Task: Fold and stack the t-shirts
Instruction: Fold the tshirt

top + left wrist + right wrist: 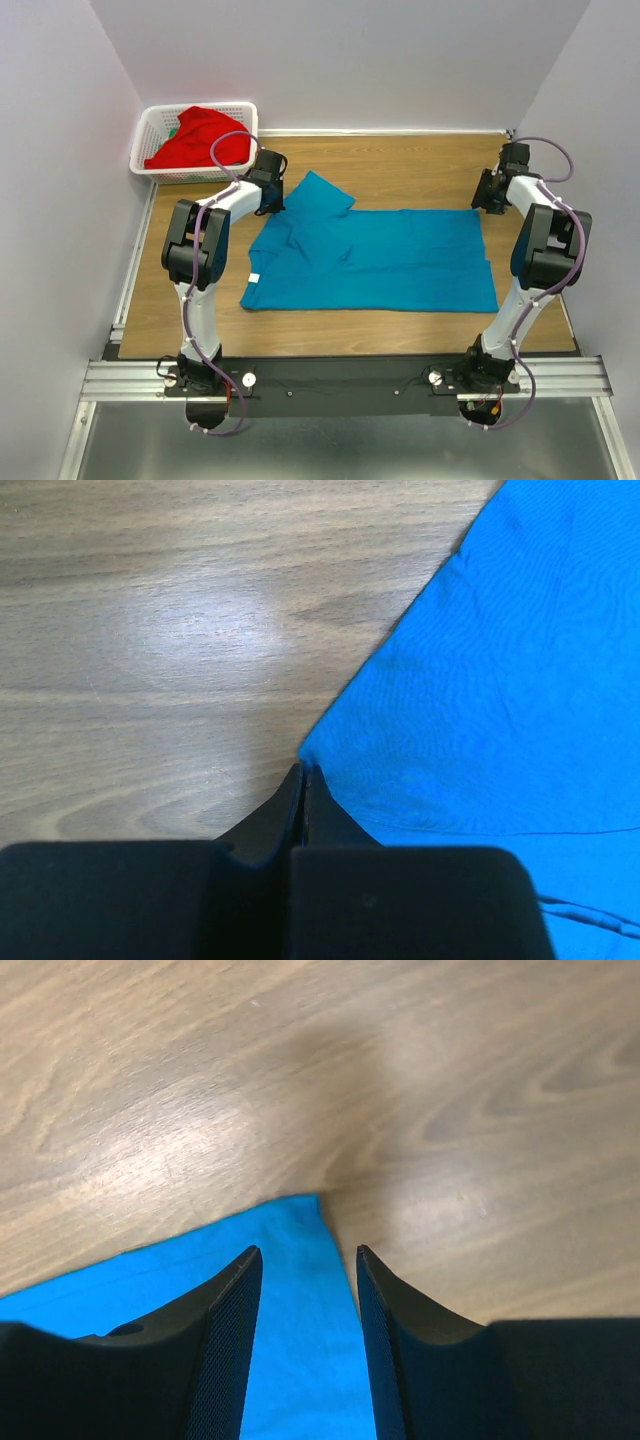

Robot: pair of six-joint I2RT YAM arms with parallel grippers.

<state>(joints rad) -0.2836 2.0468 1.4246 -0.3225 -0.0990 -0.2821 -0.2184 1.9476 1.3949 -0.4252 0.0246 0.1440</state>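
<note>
On the wooden table (420,165) the teal-blue t-shirt (390,260) is lying spread out flat between the two arms, its hem end pointing toward the right arm and its collar end toward the left, with one sleeve sticking out toward the far side. At the far left corner the red t-shirt (195,135) is sitting bunched in the white basket (146,140), well apart from both grippers.

The left gripper (273,205) is hanging just beside the far left part of the teal-blue t-shirt, by the sleeve. From the left wrist camera its jaws are pressing tightly together, and the left gripper (303,770) is meeting a pointed edge of the cloth (480,680) right at its tips; the rest of the shirt is spreading away to one side of them. Whether a sliver of cloth is being nipped between the tips I cannot tell.

The right gripper (487,195) is hovering at the far right corner of the shirt. Its jaws are standing apart, and the right gripper (308,1252) is straddling that corner: the cloth (295,1340) is filling the gap between the fingers (232,1295), with its tip poking out just beyond them onto bare wood
</note>
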